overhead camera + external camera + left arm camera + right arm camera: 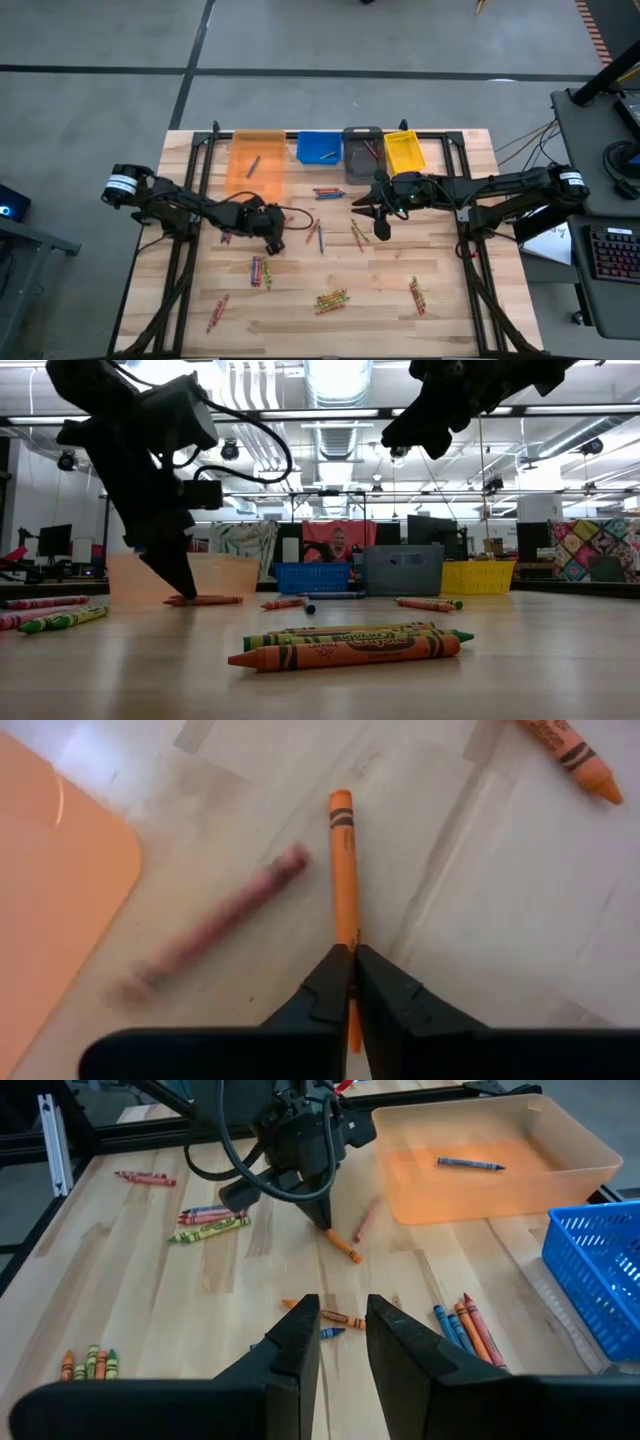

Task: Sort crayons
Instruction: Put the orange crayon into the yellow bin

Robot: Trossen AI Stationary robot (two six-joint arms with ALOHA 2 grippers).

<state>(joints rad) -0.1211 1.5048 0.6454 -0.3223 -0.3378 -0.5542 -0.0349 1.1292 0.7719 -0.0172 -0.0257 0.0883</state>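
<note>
Two grippers work the worktop: the left gripper point(352, 960) is shut just above an orange crayon point(343, 860) (lying flat) beside the orange bin point(256, 160); the right gripper point(343, 1335) hovers open, empty, mid-table.

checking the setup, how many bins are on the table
4, in a row along the far edge: orange bin at the left, then blue bin, grey bin, and yellow bin at the right. None looks hidden.

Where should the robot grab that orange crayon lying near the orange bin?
Probably near its end, from straight above, fingers either side of the thin stick. The orange crayon lies flat on the table, and the left tool is shut just above it.
</note>
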